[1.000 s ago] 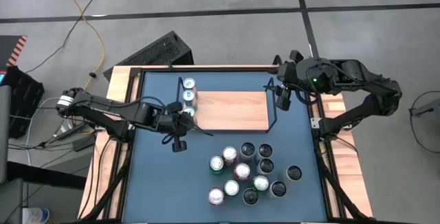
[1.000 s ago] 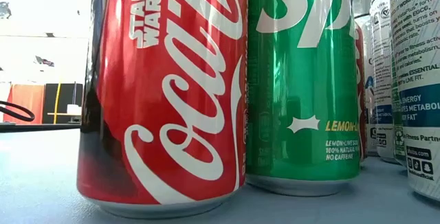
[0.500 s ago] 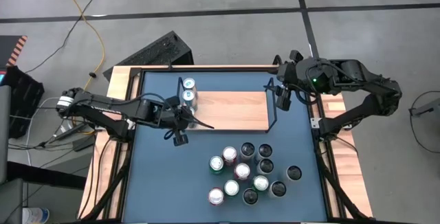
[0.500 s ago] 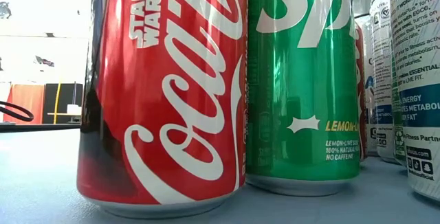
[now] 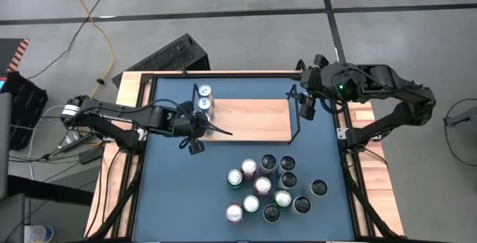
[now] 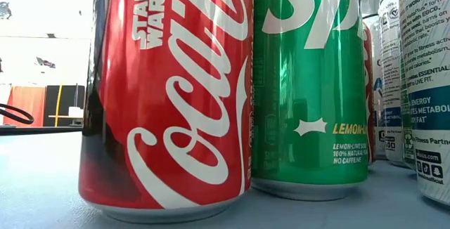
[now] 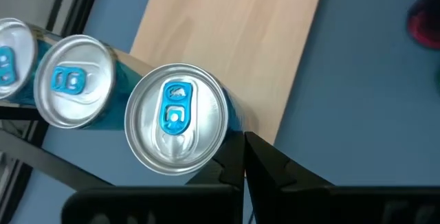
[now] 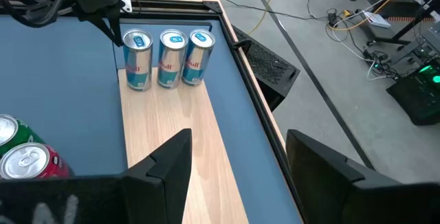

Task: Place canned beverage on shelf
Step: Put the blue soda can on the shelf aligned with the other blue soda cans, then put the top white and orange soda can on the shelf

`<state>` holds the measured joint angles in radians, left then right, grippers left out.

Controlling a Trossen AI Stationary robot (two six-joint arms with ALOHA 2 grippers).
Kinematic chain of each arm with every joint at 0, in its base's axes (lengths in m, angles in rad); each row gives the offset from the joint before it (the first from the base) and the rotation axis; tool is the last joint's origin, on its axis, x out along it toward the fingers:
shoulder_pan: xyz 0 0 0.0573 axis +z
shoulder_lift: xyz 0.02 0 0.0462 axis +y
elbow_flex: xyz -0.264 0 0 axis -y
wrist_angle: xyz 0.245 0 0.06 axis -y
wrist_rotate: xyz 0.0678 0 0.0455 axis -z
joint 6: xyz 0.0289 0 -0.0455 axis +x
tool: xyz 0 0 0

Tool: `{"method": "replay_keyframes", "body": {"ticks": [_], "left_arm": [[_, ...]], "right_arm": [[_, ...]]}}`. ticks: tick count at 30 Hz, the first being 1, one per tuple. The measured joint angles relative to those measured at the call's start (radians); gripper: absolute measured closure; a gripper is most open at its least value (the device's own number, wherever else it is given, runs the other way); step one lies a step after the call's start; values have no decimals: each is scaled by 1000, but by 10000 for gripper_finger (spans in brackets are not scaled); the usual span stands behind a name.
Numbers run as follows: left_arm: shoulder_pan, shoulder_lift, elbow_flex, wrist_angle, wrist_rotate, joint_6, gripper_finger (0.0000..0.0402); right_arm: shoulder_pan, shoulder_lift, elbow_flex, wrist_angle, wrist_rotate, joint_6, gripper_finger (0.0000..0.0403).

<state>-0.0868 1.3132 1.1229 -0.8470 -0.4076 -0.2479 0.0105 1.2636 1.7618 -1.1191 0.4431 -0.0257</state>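
The shelf [image 5: 253, 120] is a light-wood board with a black wire frame, lying at the far middle of the blue table. Three blue-and-silver cans [image 8: 172, 58] stand upright in a row across its left end. My left gripper [image 5: 201, 126] is shut and slants down beside the row's near-end can [image 7: 175, 117], hiding it in the high view. My right gripper [image 5: 305, 107] hangs open above the shelf's right end, with nothing between its fingers [image 8: 172, 162]. My left gripper's shut fingertips [image 7: 237, 152] lie against the near-end can's side wall [image 7: 232, 124], just below its rim. They slant down from the table's near left. The can stands upright on the board [image 7: 240, 38], beside the other two cans.
Several loose cans [image 5: 264, 187] stand in a cluster on the table's near right part. The low view is filled by a red cola can [image 6: 169, 95] and a green soda can [image 6: 309, 81]. Black frame rails [image 5: 223, 74] border the table.
My left gripper, still shut, has swung a little toward the table's far edge, up against the row of cans. It now covers the near-end can in the high view. The cans and the right arm have kept still.
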Motion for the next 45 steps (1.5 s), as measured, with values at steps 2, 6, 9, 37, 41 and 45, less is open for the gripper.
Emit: {"method": "replay_keyframes", "body": {"ticks": [2,6,9,37,41,45], "left_arm": [[0,0,0,0,-16,-1,401],[0,0,0,0,-26,-7,401],[0,0,0,0,-29,-7,401],[-52,0,204,-18,231,62,362],[-98,0,247,-18,256,49,320],[-125,0,315,-34,306,3,278]], "right_arm": [[0,0,0,0,0,0,176],[0,0,0,-1,0,0,176],[0,0,0,-1,0,0,176],[65,0,0,-3,-84,-8,147],[110,0,0,-3,-86,-3,136],[154,2,0,-2,-86,-2,132]]}}
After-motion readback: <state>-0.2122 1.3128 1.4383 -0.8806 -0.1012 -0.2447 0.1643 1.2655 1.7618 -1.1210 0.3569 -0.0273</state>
